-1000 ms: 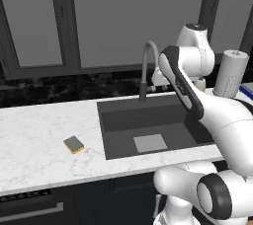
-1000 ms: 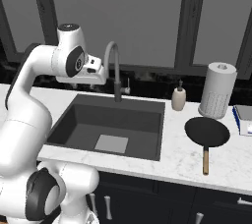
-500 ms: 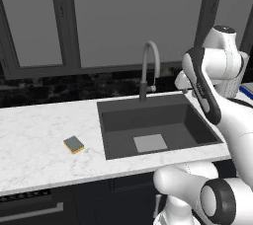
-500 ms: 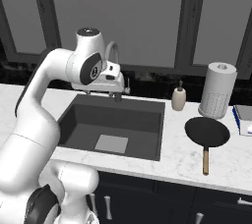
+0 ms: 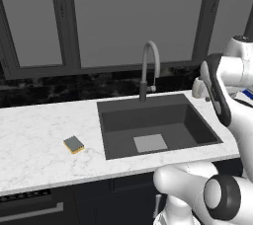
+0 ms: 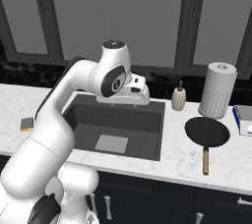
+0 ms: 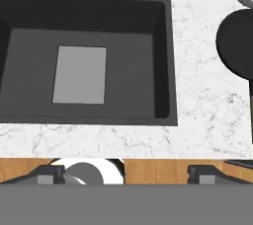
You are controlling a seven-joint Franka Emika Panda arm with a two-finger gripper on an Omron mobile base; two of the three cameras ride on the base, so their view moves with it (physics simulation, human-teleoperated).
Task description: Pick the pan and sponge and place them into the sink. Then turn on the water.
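Sink [image 6: 147, 120] set in counter [image 5: 34, 140], faucet [image 5: 149, 66] behind its rear edge. Sponge [image 5: 73, 144] on counter left of sink. Pan [image 6: 207, 132] on counter right of sink; soap bottle [image 6: 178, 97] and paper roll [image 6: 217, 89] behind it

Pan [image 7: 237, 41] cut off by hand view's right edge, right of gripper [image 7: 121, 172]; faucet [image 6: 133, 78] hidden behind arm in right base view; sink [image 7: 163, 61] clipped at left.
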